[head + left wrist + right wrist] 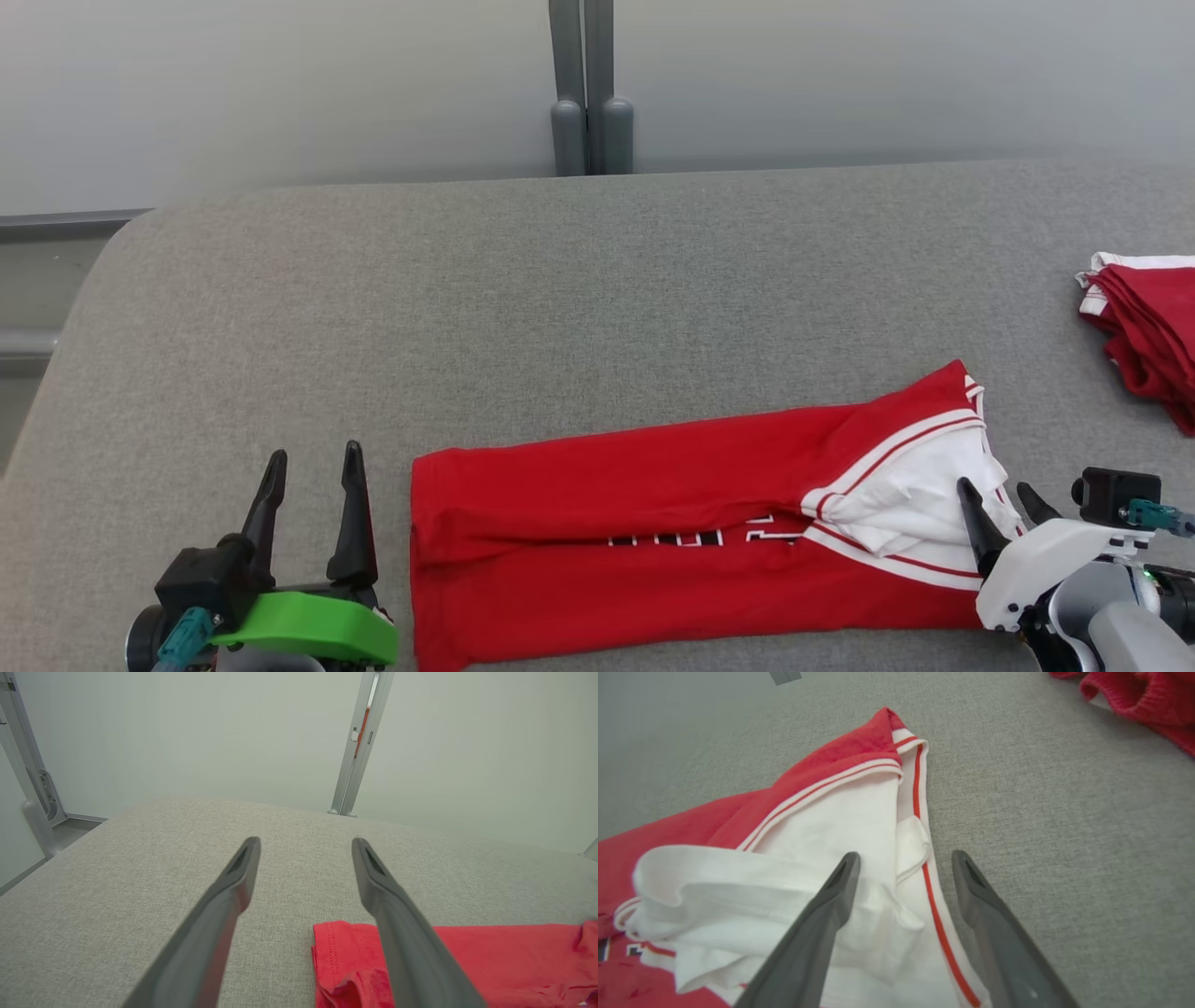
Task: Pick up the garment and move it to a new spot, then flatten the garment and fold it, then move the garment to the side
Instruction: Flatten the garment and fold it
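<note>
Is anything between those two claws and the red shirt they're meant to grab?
Nothing visible. The open left gripper sits beside the left end of the red garment, only bare grey surface between. The open right gripper reaches over its white right end. Another red pile lies apart, far right.

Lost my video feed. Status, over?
Left hand open, empty, left of garment. Right hand open at its white end. Red pile far right, not in the way.

Left tool (315, 451) open, fingers pointing forward, just beside the garment's (607, 467) left end, clear of it. Right tool (994, 485) open, straddling the garment's right edge, gripping nothing.
</note>
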{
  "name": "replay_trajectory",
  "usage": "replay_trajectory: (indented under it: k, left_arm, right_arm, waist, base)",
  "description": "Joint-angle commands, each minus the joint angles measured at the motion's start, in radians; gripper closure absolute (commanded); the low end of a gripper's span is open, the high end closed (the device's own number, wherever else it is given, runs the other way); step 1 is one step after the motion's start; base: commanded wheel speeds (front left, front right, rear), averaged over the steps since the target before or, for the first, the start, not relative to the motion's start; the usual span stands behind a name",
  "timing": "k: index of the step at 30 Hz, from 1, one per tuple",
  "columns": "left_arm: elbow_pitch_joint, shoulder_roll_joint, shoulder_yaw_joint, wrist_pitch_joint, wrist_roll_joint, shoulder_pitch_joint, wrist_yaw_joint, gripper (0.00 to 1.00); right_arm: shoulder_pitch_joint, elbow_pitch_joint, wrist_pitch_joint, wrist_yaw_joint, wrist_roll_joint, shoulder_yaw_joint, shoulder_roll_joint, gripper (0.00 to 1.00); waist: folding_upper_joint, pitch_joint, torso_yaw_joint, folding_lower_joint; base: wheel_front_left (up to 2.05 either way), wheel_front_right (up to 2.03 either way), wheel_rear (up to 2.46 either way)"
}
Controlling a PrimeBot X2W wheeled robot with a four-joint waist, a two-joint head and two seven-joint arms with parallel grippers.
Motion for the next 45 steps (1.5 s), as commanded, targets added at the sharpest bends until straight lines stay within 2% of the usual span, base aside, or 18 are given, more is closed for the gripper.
replay_trajectory:
  k: [1,7,11,12,13,14,15,24,34,40,45]
  left_arm:
    - [0.005,-0.002,0.004,-0.002,0.006,-0.016,-0.007,0.0]
    - [0.018,-0.009,0.004,-0.002,0.017,-0.031,-0.021,0.0]
    - [0.024,-0.012,0.007,-0.002,0.023,-0.039,-0.027,0.0]
    - [0.026,-0.013,0.008,-0.002,0.025,-0.039,-0.027,0.0]
    - [0.027,-0.014,0.009,-0.002,0.025,-0.039,-0.028,0.0]
    - [0.028,-0.015,0.01,-0.002,0.027,-0.039,-0.029,0.0]
    - [0.029,-0.016,0.01,-0.002,0.028,-0.038,-0.029,0.0]
    - [0.041,-0.032,0.02,-0.002,0.032,-0.031,-0.035,0.0]
    - [0.036,-0.053,0.046,-0.002,0.042,-0.003,-0.041,0.0]
    - [0.043,-0.063,0.06,-0.002,0.046,0.019,-0.048,0.0]
    - [0.053,-0.065,0.066,-0.002,0.048,0.03,-0.054,0.0]
  right_arm:
    - [-0.018,0.027,0.004,0.0,0.014,0.002,-0.002,0.0]
    - [-0.061,0.148,0.038,0.0,0.085,0.017,0.015,0.0]
    - [-0.073,0.151,0.064,0.002,0.154,0.085,0.042,0.0]
    - [-0.075,0.141,0.06,0.003,0.174,0.104,0.044,0.15]
    - [-0.077,0.133,0.053,0.003,0.191,0.116,0.044,0.58]
    - [-0.079,0.126,0.045,0.003,0.205,0.131,0.038,0.95]
    - [-0.082,0.122,0.038,0.003,0.216,0.141,0.031,1.0]
    - [-0.127,0.1,-0.059,0.0,0.292,0.188,-0.052,1.0]
    - [-0.149,0.097,-0.096,0.0,0.311,0.186,-0.178,1.0]
    - [-0.136,-0.031,-0.069,0.0,0.317,0.2,-0.164,1.0]
    - [-0.098,-0.187,0.007,0.0,0.28,0.231,-0.114,1.0]
  waist:
    - [-0.0001,0.01,0.01,0.0]
    - [-0.0001,0.031,0.026,0.0]
    - [-0.0001,0.039,0.034,0.0]
    - [-0.0001,0.04,0.036,0.0]
    - [-0.0001,0.04,0.037,0.0]
    - [-0.0001,0.04,0.037,0.0]
    - [-0.0001,0.04,0.038,0.0]
    - [-0.0001,0.03,0.025,0.0]
    - [-0.0001,0.001,-0.006,0.0]
    - [-0.0001,-0.031,-0.011,0.0]
    - [-0.0001,-0.053,-0.001,0.0]
  base:
    - [0.0,0.0,0.0]
    - [0.0,0.0,0.0]
    - [0.0,0.0,0.0]
    - [0.0,0.0,0.0]
    - [0.0,0.0,0.0]
    - [0.0,0.0,0.0]
    - [0.0,0.0,0.0]
    - [0.0,0.0,0.0]
    - [0.0,0.0,0.0]
    - [0.0,0.0,0.0]
    - [0.0,0.0,0.0]
